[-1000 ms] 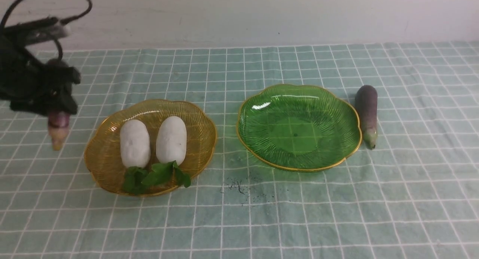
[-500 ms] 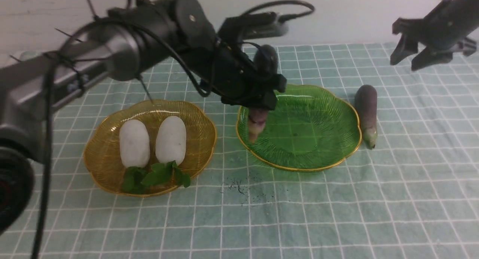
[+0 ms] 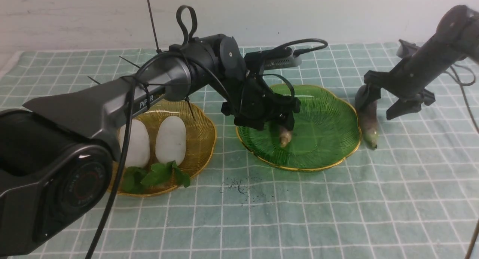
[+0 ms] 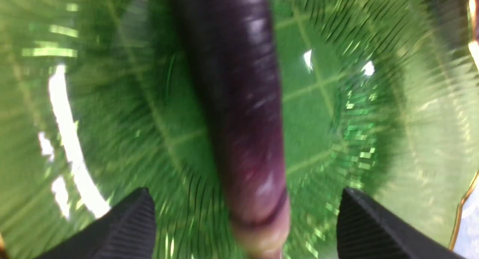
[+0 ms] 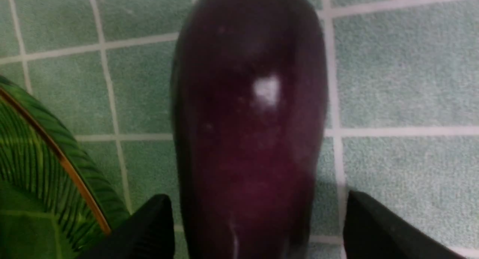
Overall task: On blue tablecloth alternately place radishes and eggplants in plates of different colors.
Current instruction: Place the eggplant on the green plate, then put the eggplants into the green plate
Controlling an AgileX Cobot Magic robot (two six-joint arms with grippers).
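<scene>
The blue tablecloth (image 3: pixel 336 214) is covering the whole table, and its near strip is carrying only a small dark smudge (image 3: pixel 239 188) close to the middle. Just beyond the smudge, toward the left edge, the amber plate (image 3: pixel 204 139) is holding both radishes. The left radish (image 3: pixel 139 148) is showing partly behind the left arm. The right radish (image 3: pixel 171 140) is lying just beside it with a narrow gap between them, and their green leaves (image 3: pixel 157 174) are pointing at the near edge.

To the right, around the cloth's middle, the green plate (image 3: pixel 329 135) is sitting apart from the amber one. One eggplant (image 3: pixel 284 136) is lying inside the green plate, in its left half, with its stem end toward the near edge. The left gripper (image 3: pixel 278 120) is hovering right over it with its jaws standing apart. In the left wrist view both fingers (image 4: pixel 127 225) are flanking the eggplant (image 4: pixel 243 120) with green glass showing in the gaps, so nothing is being clamped.

The second eggplant (image 3: pixel 368 126) is lying on the cloth just beside the green plate's right rim, stem end nearward. The right gripper (image 3: pixel 378 107) is reaching down over its far end, jaws spread wide. In the right wrist view the fingers (image 5: pixel 381 232) are straddling the eggplant (image 5: pixel 250 131) without pinching it.
</scene>
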